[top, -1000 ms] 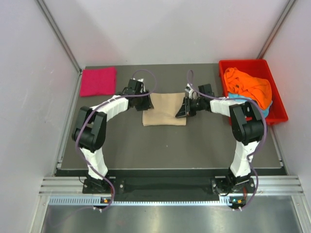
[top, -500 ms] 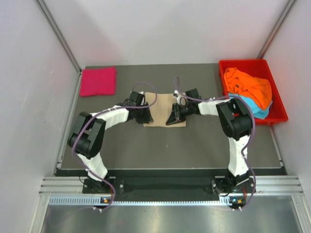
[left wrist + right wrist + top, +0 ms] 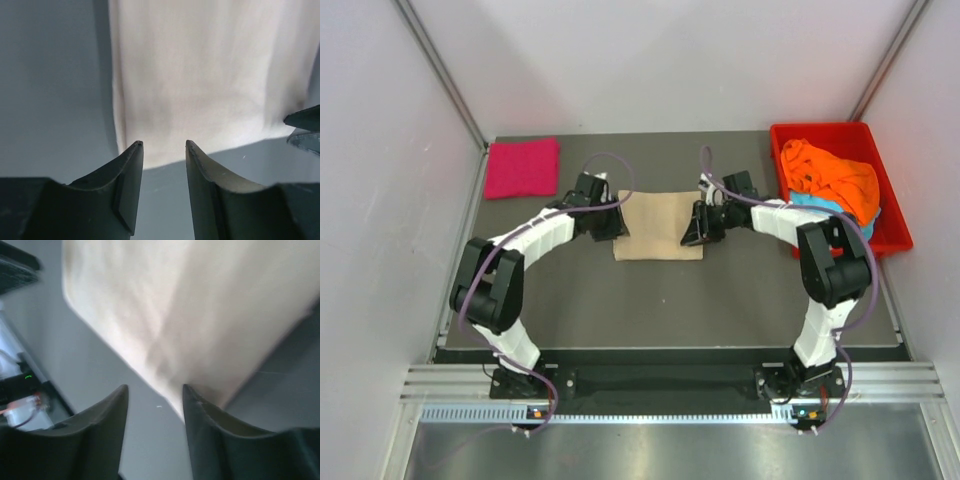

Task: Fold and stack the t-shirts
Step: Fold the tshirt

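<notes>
A folded beige t-shirt [image 3: 658, 226] lies flat in the middle of the dark table [image 3: 660, 300]. My left gripper [image 3: 617, 222] is open and empty at its left edge; the cloth [image 3: 200, 75] lies just beyond the fingertips. My right gripper [image 3: 688, 228] is open and empty at its right edge, with the cloth [image 3: 200, 315] ahead of the tips. A folded magenta-pink t-shirt [image 3: 523, 167] lies at the back left. An orange t-shirt [image 3: 830, 177] is piled over a light blue one [image 3: 840, 216] in the red tray [image 3: 890, 225].
The red tray stands at the back right against the wall. Grey side walls [image 3: 380, 200] close in the table on both sides. Bare table surface [image 3: 660, 300] lies in front of the beige shirt, between the arms.
Both grippers were closer together over the beige shirt half a second ago. They have since drawn apart to its left and right edges, and the shirt lies flat.
</notes>
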`<state>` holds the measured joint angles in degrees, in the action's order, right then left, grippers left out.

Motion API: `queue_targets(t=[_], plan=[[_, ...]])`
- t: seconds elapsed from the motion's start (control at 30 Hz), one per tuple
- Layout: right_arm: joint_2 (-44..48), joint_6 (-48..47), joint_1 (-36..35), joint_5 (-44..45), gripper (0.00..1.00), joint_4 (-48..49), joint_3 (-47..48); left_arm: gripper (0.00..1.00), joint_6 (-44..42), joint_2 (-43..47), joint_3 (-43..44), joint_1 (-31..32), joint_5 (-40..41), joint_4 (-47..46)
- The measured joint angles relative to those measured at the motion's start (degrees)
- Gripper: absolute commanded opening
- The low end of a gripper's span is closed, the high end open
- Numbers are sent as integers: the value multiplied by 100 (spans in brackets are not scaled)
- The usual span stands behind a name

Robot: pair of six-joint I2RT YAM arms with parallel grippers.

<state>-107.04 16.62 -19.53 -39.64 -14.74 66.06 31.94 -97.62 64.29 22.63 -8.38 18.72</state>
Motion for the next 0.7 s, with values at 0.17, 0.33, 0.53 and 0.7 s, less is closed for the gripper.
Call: queue_targets(t=[0.17, 0.33, 0.53, 0.7], plan=[[205, -9, 55, 977, 68, -79, 7, 48, -232, -101, 352, -647, -426, -35], [-11, -15, 103, 1681, 73, -249, 459, 52, -330, -623, 522, -1261, -1056, -334], [-658, -144, 269, 1851, 75, -94, 1287, 54, -411, -1307, 861, -1427, -1648, -581], [-1182, -214, 490, 1554, 73, 55, 1644, 56, -511, -1853, 1329, -1401, -2017, -868]])
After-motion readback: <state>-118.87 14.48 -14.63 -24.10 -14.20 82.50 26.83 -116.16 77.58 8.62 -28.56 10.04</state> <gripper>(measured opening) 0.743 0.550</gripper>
